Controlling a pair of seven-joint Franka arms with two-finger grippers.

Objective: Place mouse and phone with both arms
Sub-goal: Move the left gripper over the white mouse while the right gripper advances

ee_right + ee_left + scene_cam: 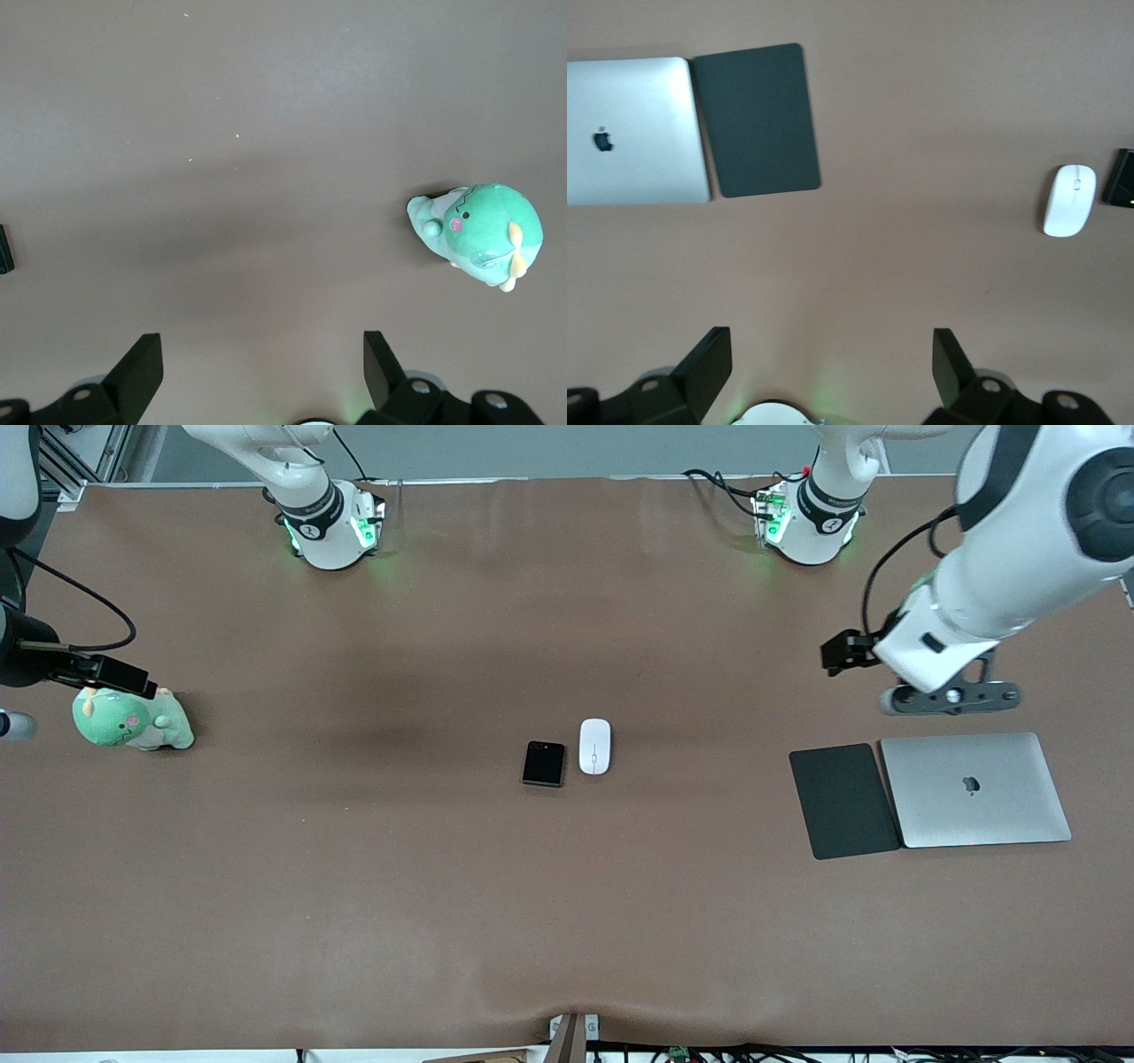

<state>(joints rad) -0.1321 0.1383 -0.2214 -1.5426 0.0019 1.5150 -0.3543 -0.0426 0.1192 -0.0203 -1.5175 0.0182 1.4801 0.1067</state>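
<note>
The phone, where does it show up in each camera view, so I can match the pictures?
Front view: the phone lies mid-table, beside the mouse, on its right-arm side.
Left wrist view: at the picture's edge, cut off, next to the mouse.
Right wrist view: only a dark sliver at the edge.
Shared landmark: the mouse, in the front and left wrist views.

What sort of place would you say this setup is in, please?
Probably a robotics lab: two bench-mounted arms, left gripper and right gripper open, over a brown-covered table with staged props, a laptop and plush toy.

Mouse (594, 746) glossy white plastic; phone (544, 763) glossy black; laptop (974, 789) brushed metal; worktop (354, 886) matt brown.
</note>
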